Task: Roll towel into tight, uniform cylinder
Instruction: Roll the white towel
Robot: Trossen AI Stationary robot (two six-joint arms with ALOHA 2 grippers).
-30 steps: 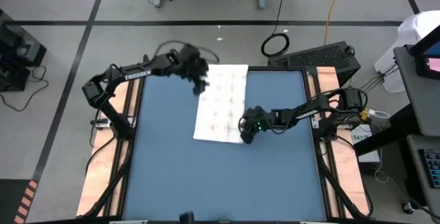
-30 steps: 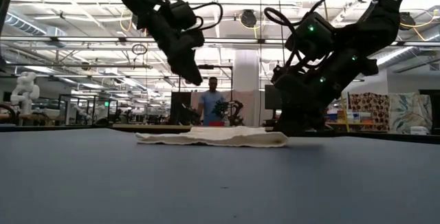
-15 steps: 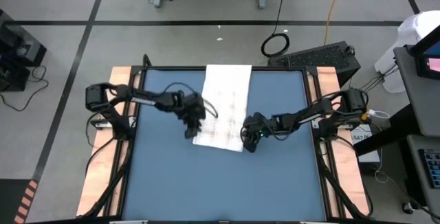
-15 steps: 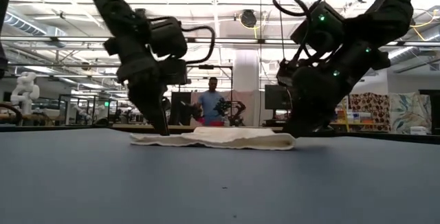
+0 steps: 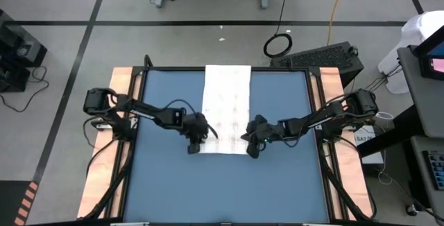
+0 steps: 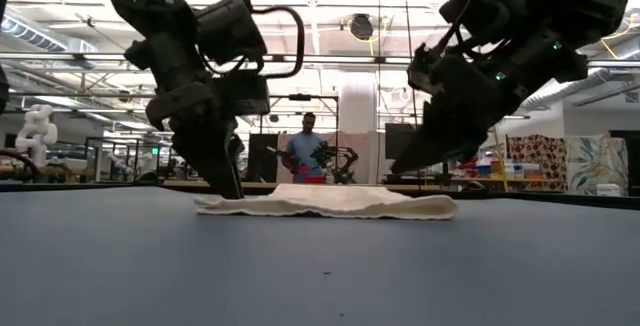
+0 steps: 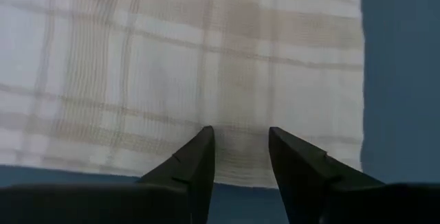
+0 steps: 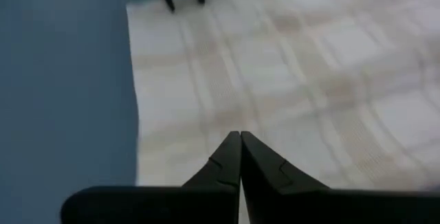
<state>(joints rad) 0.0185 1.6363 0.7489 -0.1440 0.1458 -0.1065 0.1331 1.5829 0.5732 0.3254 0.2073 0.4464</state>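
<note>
The white checked towel (image 5: 227, 108) lies flat and lengthwise on the blue mat (image 5: 166, 184), from the far edge to about the middle. My left gripper (image 5: 196, 145) is open, with its tips down at the towel's near left corner (image 6: 215, 204). My right gripper (image 5: 251, 148) is shut. It hangs a little above the towel's near right corner (image 6: 440, 206), and the low view shows its tip (image 6: 395, 171) clear of the cloth. My left gripper has both open fingertips (image 7: 206, 136) on the towel just inside its left edge (image 7: 237, 172), close to the near corner. The fingers slant down from the table's left and stand side by side along that edge. The cloth lies flat and single under them, with nothing pinched.
Bare blue mat lies to the left, to the right and on the near side of the towel. Wooden strips (image 5: 125, 87) border the mat on both sides. A person (image 6: 307, 151) stands in the room far beyond the table.
My left gripper has swung from beside the towel's far left corner toward the near edge and down onto its near left corner. My right gripper has risen off the near right corner. The towel's near end has been drawn toward the near edge, so the towel now lies straight and longer.
</note>
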